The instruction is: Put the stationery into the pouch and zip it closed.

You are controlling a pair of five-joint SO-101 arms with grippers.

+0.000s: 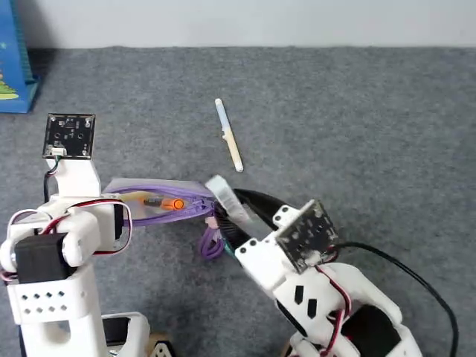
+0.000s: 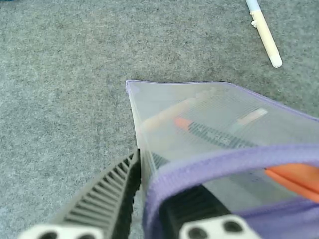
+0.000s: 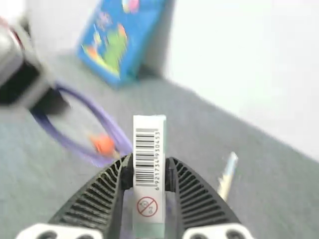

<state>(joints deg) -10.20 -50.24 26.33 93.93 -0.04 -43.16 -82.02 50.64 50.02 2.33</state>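
- Grey felt table (image 1: pixel 357 111), high view: the clear, purple-edged pouch (image 1: pixel 160 202) is held above it, with a pen (image 1: pixel 229 136) on the felt beyond the pouch, well apart from it.
- Left wrist view: the left gripper (image 2: pixel 143 167) is clamped on the pouch's end edge, and orange-tipped stationery (image 2: pixel 199 130) shows inside the pouch.
- Right wrist view: the right gripper (image 3: pixel 148 167) pinches a white barcoded block (image 3: pixel 148 137), held near the pouch's purple rim.
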